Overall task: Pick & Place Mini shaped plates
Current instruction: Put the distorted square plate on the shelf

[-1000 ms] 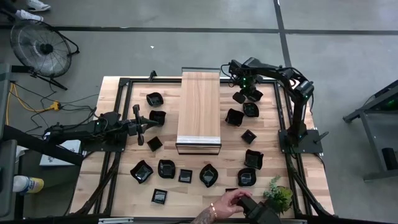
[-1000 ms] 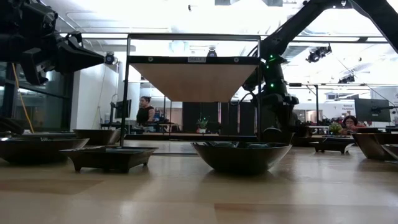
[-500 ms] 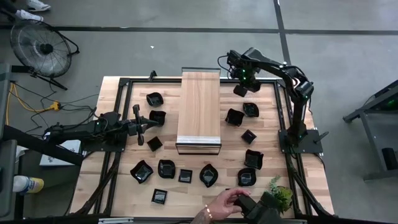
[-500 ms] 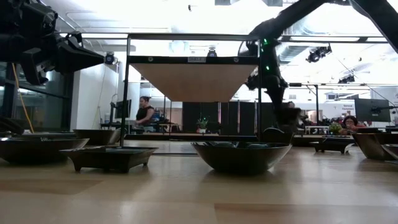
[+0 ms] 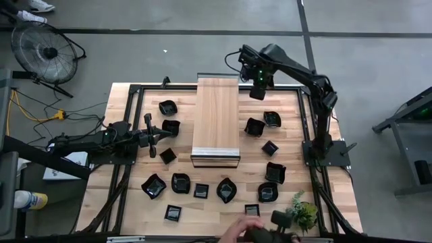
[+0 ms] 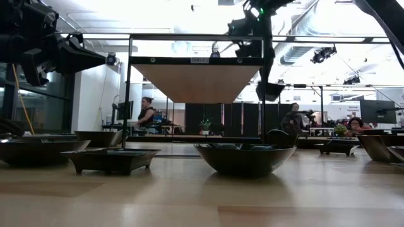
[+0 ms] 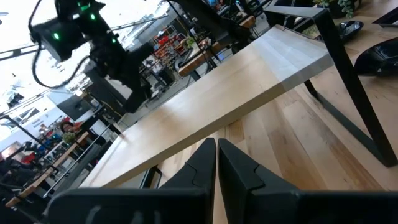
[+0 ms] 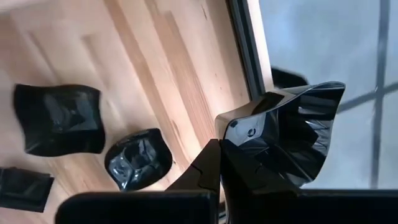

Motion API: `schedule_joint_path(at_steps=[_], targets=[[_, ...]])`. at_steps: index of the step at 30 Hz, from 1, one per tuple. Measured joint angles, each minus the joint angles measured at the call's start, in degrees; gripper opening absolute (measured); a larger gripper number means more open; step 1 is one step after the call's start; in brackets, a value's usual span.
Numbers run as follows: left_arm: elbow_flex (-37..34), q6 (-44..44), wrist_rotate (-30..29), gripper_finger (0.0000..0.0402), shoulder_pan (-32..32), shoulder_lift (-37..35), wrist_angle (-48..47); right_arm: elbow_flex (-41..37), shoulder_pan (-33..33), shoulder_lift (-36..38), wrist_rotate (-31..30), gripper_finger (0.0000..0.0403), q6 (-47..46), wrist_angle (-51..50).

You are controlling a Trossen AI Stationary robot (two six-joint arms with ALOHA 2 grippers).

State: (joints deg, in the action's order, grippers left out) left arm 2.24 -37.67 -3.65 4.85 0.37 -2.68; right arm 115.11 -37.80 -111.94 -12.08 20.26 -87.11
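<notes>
R gripper [image 5: 257,86] is pinched on the rim of a small black plate [image 8: 283,134], up in the air by the wood shelf [image 5: 216,120]. Plate looks light, hard, slippery & breakable; hold by rim. L gripper [image 5: 150,135] closed, empty.

My right gripper [image 5: 257,90] has lifted a plate [image 5: 257,93] off the table's far right and carried it up toward the raised board [image 5: 216,115]. The person's hand [image 5: 241,229] at the near edge has pulled back.
</notes>
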Motion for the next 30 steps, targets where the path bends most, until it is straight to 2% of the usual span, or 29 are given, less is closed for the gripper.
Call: schedule_joint_path(at_steps=[11, 18, 24, 30], targets=[[0.00, 0.00, -0.01, 0.0012, 0.01, 0.01, 0.00, 1.49, 8.33, 0.00, 1.11, 0.0000, 1.89, 1.33], [0.00, 0.00, -0.01, 0.0012, -0.01, 0.00, 0.01, 1.45, 12.83, -0.02, 1.07, 0.0000, 3.89, 5.98], [0.00, 0.00, -0.01, 0.0012, -0.01, -0.01, 0.00, 1.45, 16.41, -0.02, -0.28, 0.0000, 13.90, 10.82], [0.00, 0.00, -0.01, 0.0012, 0.00, -0.01, 0.01, 1.42, 18.49, -0.04, -0.54, 0.0000, 29.94, 13.74]])
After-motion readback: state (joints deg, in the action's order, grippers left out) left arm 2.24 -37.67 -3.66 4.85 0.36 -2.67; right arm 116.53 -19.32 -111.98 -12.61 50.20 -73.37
